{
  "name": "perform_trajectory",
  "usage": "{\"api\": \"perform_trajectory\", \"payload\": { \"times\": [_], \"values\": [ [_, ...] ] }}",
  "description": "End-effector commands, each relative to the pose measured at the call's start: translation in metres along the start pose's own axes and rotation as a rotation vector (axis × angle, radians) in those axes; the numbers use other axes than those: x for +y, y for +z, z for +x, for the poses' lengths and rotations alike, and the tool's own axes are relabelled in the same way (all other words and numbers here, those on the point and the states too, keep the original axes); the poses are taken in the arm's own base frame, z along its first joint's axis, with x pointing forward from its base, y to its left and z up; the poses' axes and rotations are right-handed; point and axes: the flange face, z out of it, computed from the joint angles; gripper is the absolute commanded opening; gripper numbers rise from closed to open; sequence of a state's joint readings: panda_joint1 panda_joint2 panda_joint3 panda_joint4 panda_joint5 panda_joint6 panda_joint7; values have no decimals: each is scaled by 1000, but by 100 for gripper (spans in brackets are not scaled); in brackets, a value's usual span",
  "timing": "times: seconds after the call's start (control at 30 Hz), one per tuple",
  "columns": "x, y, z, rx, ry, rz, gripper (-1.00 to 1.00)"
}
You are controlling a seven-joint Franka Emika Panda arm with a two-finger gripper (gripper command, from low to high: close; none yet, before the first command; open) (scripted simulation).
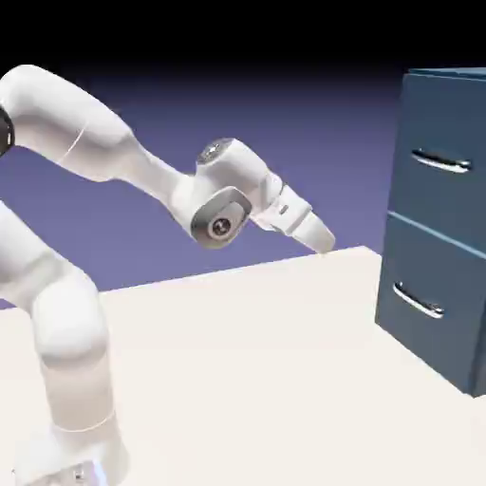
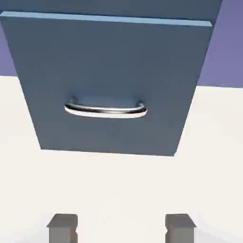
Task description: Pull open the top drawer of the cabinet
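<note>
The dark blue cabinet [image 1: 446,74] stands at the exterior view's right. Its top drawer [image 1: 446,204] carries a silver bar handle [image 1: 441,162] and sits flush, shut. My gripper [image 1: 323,242] hangs well left of the cabinet, between the heights of the two handles and tilted down toward it, touching nothing. In the hand view the gripper [image 2: 121,228] is open, with bare table between its grey fingertips [image 2: 62,227]. That view is filled by the lower drawer front [image 2: 109,66] and its handle [image 2: 105,110]. Only a thin strip of the top drawer [image 2: 109,7] shows above the seam.
The lower drawer [image 1: 427,332] with its own handle [image 1: 418,301] sits under the top one, also shut. The white table [image 1: 266,361] stretches between the arm's base and the cabinet's foot.
</note>
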State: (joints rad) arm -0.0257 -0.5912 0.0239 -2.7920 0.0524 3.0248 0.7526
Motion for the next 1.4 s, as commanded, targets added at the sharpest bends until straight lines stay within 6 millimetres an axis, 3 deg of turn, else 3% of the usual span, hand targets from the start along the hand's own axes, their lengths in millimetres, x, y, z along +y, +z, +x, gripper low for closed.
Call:
{"api": "perform_trajectory", "payload": {
  "times": [0.0,0.2,0.37,0.6,0.8,0.97,1.1,1.23,1.37],
  "values": [
    [-1,-9,11,25,54,8,0],
    [-10,-68,67,160,358,80,0],
    [-21,-120,96,254,578,173,0],
    [-46,-184,112,348,826,338,0],
    [-80,-220,106,388,978,494,0],
    [-115,-230,94,391,1066,618,0],
    [-145,-223,83,373,1116,705,0],
    [-175,-201,73,340,1156,776,0],
    [-200,-164,66,292,1190,826,0]
  ]
}}
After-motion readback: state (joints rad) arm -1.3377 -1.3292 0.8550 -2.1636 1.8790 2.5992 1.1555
